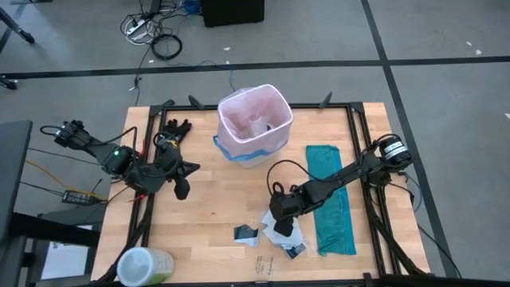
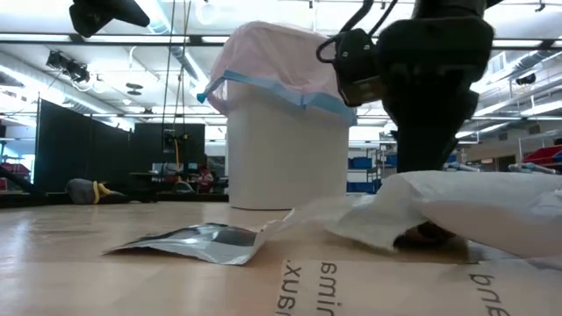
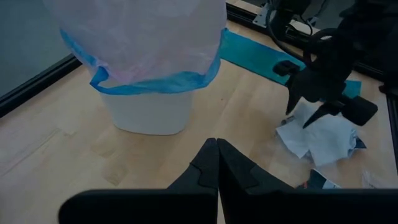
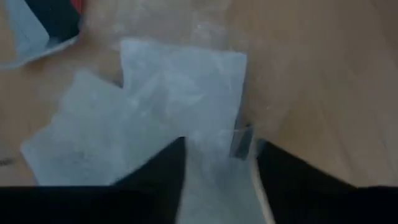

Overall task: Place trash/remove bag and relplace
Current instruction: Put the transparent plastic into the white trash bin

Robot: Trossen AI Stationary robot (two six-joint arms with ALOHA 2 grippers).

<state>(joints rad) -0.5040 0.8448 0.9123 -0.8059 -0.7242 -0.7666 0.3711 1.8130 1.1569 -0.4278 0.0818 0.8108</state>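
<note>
Right tool [image 1: 280, 226] down on the white paper [image 4: 180, 93], fingers straddling it, part-open, grip not yet confirmed. Left tool [image 3: 216, 163] closed, empty, idle. Trash [image 1: 275, 233] remains on tabletop [image 1: 215, 199]; bag [image 1: 253, 115] lines the bin, swap not begun.

Even overhead light, soft shadows; right wrist view blurred.

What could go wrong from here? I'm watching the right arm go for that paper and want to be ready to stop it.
The right hand straddles the white paper with fingers partly apart; it may pinch only an edge and drop it before reaching the lined bin. The paper overlaps other scraps, so lifting could drag them across the table.
</note>
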